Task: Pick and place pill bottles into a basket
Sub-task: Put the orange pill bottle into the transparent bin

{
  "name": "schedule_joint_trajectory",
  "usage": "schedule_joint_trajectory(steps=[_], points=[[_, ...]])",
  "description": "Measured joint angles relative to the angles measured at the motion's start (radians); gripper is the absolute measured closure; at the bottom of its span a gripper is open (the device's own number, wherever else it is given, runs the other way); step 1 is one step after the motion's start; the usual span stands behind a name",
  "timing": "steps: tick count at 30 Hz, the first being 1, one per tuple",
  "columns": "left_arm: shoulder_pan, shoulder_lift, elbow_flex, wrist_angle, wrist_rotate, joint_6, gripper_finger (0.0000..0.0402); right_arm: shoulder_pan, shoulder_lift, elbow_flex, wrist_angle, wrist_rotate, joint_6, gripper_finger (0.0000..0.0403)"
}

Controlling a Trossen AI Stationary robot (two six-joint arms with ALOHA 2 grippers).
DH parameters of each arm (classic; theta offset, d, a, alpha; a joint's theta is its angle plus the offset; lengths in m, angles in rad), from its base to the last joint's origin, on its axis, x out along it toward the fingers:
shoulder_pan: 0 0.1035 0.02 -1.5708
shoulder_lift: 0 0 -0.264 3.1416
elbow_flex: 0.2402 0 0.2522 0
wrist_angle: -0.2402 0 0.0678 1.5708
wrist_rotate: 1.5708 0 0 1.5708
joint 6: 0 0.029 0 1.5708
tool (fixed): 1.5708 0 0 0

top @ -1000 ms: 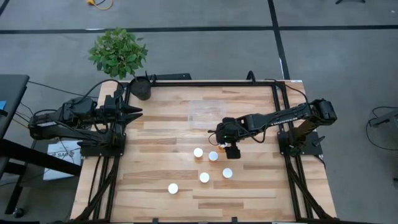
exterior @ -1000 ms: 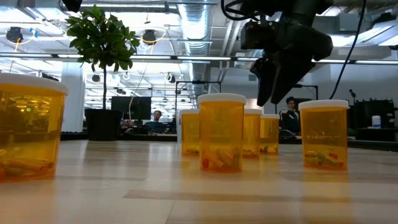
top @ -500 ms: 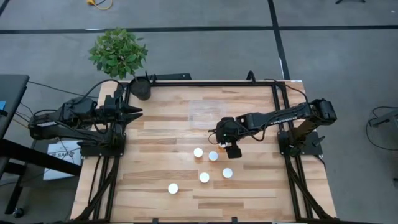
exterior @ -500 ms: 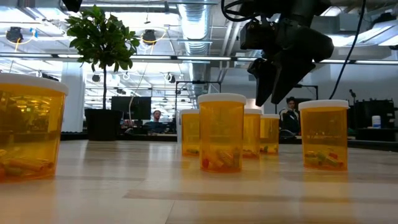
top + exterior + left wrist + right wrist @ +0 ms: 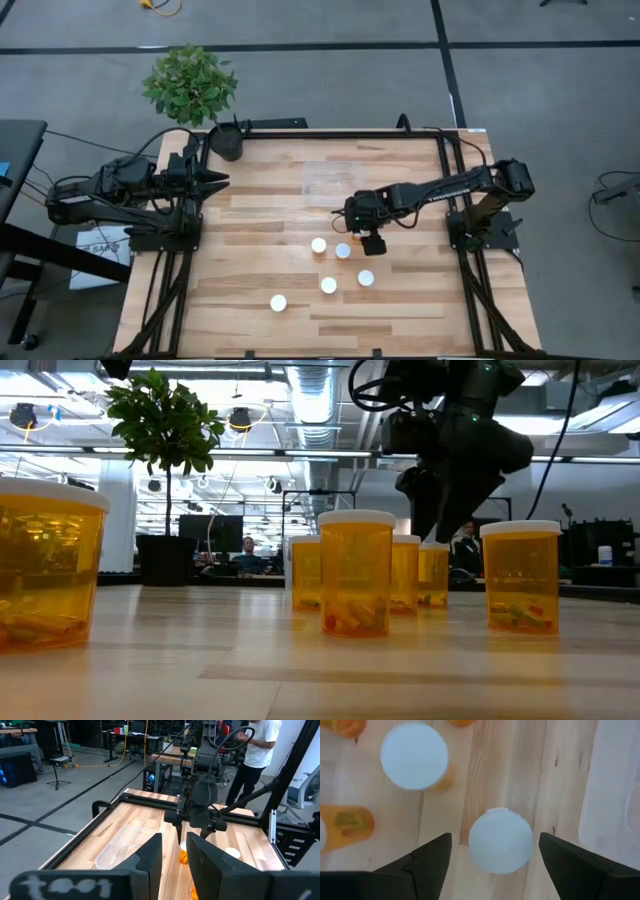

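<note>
Six pill bottles with white caps and orange bodies stand upright on their bases on the wooden table. Five show free in the high view (image 5: 318, 244) (image 5: 343, 250) (image 5: 366, 278) (image 5: 328, 285) (image 5: 278, 302). My right gripper (image 5: 495, 836) is open and points down over the sixth bottle (image 5: 501, 840). Its fingers stand on either side of the white cap with a gap on each side. In the low view the gripper (image 5: 437, 530) hangs just above that bottle (image 5: 434, 575). The clear basket (image 5: 335, 183) lies beyond it. My left gripper (image 5: 226, 181) waits at the table's left edge, its fingers a narrow gap apart.
A neighbouring bottle (image 5: 414, 756) stands close beside my right gripper, and the basket's clear wall (image 5: 615, 785) shows on the other side. A dark pot (image 5: 228, 143) with a green plant stands at the far left corner. People show in the room beyond the table (image 5: 255, 750).
My right gripper has gone down toward the bottle under it, and its open fingers now reach the level of the cap. The bottles have kept still.
</note>
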Motion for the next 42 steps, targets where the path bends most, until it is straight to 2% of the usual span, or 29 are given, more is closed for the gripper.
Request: schedule_joint_trajectory(steps=[25, 42], points=[[0.0, 0.0, 0.0, 0.0, 0.0, 0.001, 0.0324, -0.021, 0.0, 0.0, -0.016, -0.033, -0.162, 0.0107], [0.0, 0.0, 0.0, 0.0, 0.018, 0.001, 0.0324, -0.018, 0.063, 0.0, 0.003, -0.032, -0.156, 0.0107]])
